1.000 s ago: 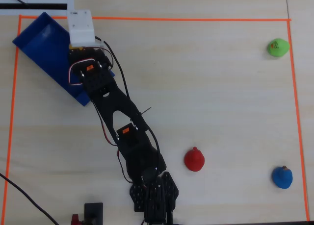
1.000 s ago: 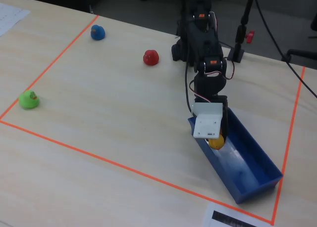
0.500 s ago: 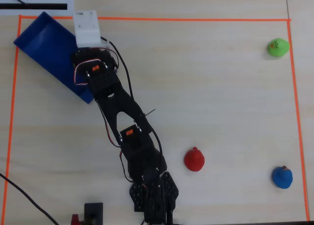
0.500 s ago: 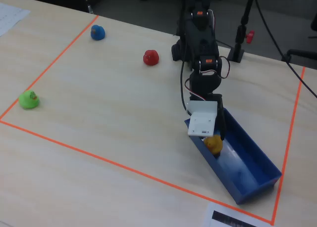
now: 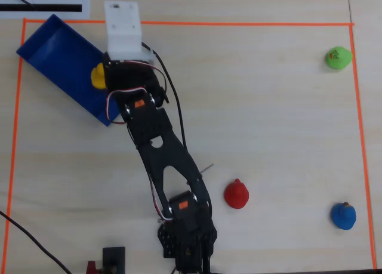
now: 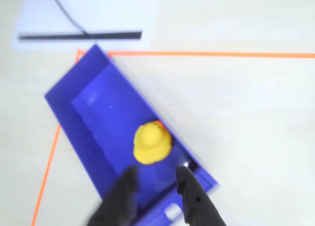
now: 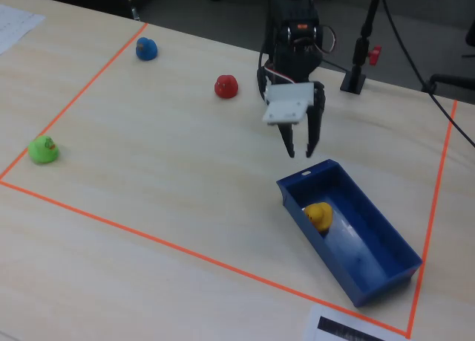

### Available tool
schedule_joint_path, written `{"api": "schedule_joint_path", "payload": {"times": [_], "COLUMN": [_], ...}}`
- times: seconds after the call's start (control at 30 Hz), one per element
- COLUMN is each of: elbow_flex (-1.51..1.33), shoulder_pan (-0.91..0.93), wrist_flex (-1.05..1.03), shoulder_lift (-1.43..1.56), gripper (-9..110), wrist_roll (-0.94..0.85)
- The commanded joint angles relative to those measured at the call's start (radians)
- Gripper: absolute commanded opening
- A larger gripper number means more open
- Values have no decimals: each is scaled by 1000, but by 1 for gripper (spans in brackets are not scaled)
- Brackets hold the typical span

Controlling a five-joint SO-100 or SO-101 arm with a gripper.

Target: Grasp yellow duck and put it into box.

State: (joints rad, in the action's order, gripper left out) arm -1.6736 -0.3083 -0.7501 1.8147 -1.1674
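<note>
Table (image 7: pixel 185 200): fixed and wrist views show hand (image 7: pixel 299 151) above box (image 7: pixel 371 270)

Table (image 7: pixel 171 177): pale wood-grain top, smooth, matt, with a soft sheen in the wrist view. Orange tape (image 7: pixel 148 241) border, flat and matt. Box (image 6: pixel 88 122): dark blue plastic, glossy, floor catching light patches. Yellow duck (image 6: pixel 151 143): smooth rubbery plastic, slight shine. Red duck (image 5: pixel 236 194), blue duck (image 5: pixel 344 216), green duck (image 5: pixel 338 58): same smooth moulded look. Gripper (image 6: pixel 157 179): black plastic fingers, dull with small highlights; arm (image 5: pixel 167 160) matt black plastic; camera housing (image 5: pixel 123 29) white matt plastic. Paper sheet (image 6: pixel 93 14): white, matt, black printed bar.
</note>
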Motion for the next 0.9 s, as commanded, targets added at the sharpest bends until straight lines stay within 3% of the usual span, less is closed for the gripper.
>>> {"api": "schedule_joint_path", "payload": {"times": [0.0, 0.13, 0.43, 0.87], "elbow_flex": [-334, -655, -1097, -1356], "shoulder_pan": [54, 106, 210, 253], "wrist_flex": [28, -3, -178, -400], "shoulder_lift": [373, 655, 1103, 1407], "gripper": [0, 0, 0, 0], "wrist_roll": [-21, -52, -89, -120]}}
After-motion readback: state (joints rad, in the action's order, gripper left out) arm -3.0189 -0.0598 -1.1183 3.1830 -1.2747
